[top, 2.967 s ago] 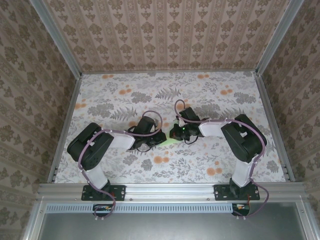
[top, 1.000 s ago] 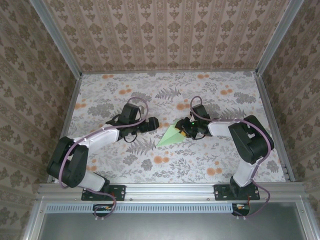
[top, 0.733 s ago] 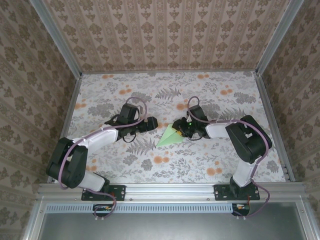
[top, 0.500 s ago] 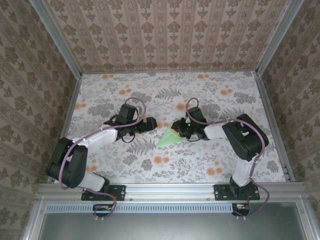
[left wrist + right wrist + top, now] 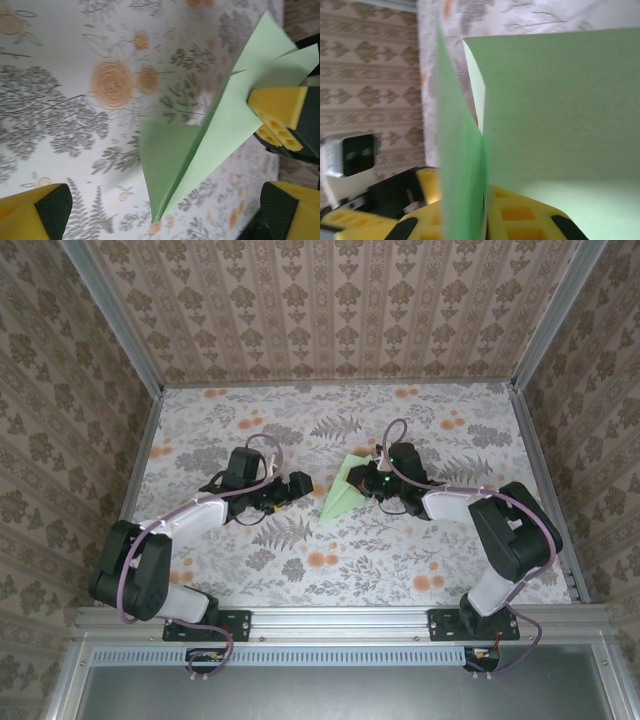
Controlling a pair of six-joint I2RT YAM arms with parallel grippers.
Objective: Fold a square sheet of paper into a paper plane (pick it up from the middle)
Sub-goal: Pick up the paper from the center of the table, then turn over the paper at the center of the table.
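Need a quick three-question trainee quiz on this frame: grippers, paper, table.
1. Fill in: the jaws of the left gripper stand ____.
2. The paper plane is pinched by: A the left gripper; B the right gripper; C both.
3. True or false: the tablecloth is plain white.
Key: 1 open; 2 B; 3 false, it is floral in orange and grey.

My pads point(image 5: 520, 216) show yellow and black, the paper plane point(image 5: 344, 496) pale mint green, the tablecloth point(image 5: 400, 570) orange-and-grey floral, the walls point(image 5: 330, 310) tan damask.
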